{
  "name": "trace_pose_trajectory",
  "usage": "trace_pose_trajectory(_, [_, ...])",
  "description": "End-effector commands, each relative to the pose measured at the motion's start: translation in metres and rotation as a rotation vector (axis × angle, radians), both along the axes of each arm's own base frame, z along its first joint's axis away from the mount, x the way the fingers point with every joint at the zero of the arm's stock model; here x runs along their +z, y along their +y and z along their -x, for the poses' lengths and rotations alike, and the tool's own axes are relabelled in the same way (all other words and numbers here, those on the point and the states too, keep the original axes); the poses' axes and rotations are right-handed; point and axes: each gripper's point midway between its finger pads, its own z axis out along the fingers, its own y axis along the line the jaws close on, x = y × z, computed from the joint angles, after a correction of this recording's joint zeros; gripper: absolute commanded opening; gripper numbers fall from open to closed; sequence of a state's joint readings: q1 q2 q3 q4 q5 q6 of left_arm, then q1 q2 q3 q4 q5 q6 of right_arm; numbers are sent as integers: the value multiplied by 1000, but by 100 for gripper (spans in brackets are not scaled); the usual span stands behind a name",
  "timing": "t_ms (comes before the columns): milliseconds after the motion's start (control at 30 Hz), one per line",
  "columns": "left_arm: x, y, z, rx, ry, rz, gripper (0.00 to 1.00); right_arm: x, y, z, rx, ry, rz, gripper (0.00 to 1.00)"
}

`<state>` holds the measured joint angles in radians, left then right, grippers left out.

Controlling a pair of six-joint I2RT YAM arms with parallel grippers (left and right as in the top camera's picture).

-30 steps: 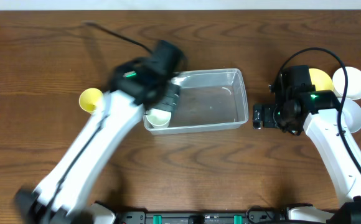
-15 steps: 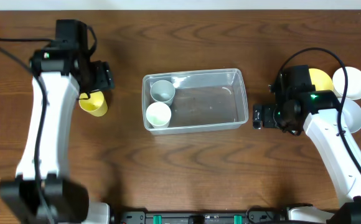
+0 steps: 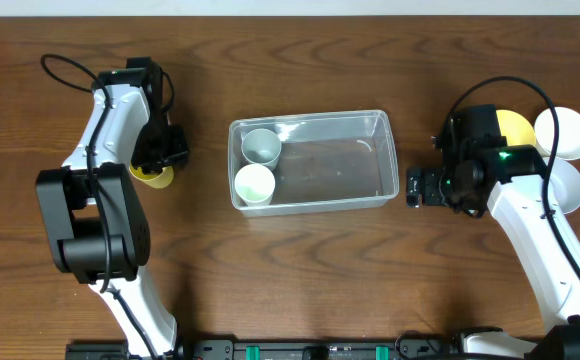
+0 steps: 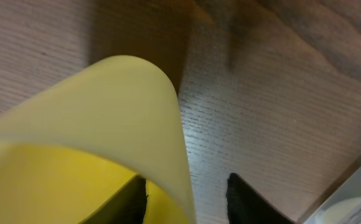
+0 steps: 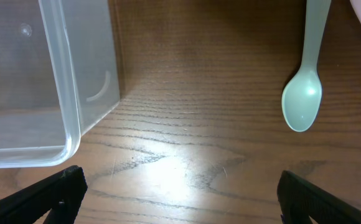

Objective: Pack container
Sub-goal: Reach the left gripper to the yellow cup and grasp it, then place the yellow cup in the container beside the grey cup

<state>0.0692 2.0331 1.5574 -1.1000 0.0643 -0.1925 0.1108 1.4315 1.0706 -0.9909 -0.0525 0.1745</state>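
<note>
The clear container lies at the table's middle and holds a grey-blue cup and a pale cup at its left end. A yellow cup stands to its left. My left gripper is over that cup. In the left wrist view the left gripper is open, one finger inside the yellow cup and one outside its wall. My right gripper is open and empty just right of the container. The right wrist view shows the right gripper and the container's corner.
A mint spoon lies on the wood right of the container. A yellow bowl and two white bowls sit at the far right, partly under the right arm. A black cable loops at the back left.
My left arm has swung from the container to the yellow cup on the left and lowered onto its rim. Two cups now show in the container. The right arm has not moved.
</note>
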Motion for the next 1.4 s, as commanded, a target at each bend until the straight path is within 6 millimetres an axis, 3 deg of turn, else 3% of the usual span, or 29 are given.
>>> trace_pose_trajectory(0, [3,0,2,1,2,3,27,3,2,-3,21,-10,6,99])
trace_pose_trajectory(167, [3,0,4,1,10,3,6,3,2,-3,21,-10,6,99])
trace_pose_trajectory(400, [17,-5,9,-10,1,3,6,3,1,-2,20,-6,6,99])
trace_pose_trajectory(500, [45,-16,9,-43,-71,-1,6,3,2,-2,21,-7,6,99])
trace_pose_trajectory(667, [122,-56,12,-158,-304,3,6,3,1,-2,20,-7,6,99])
trace_pose_trajectory(833, [205,-133,24,-449,-596,54,6,3,2,-3,20,-11,5,99])
trace_pose_trajectory(933, [225,-178,37,-631,-663,89,6,3,2,-3,20,-13,5,99])
trace_pose_trajectory(1100, [216,-235,48,-961,-657,94,6,3,2,-3,20,-13,5,99])
trace_pose_trajectory(1367, [159,-279,37,-1170,-552,135,6,3,2,-3,20,-12,5,99])
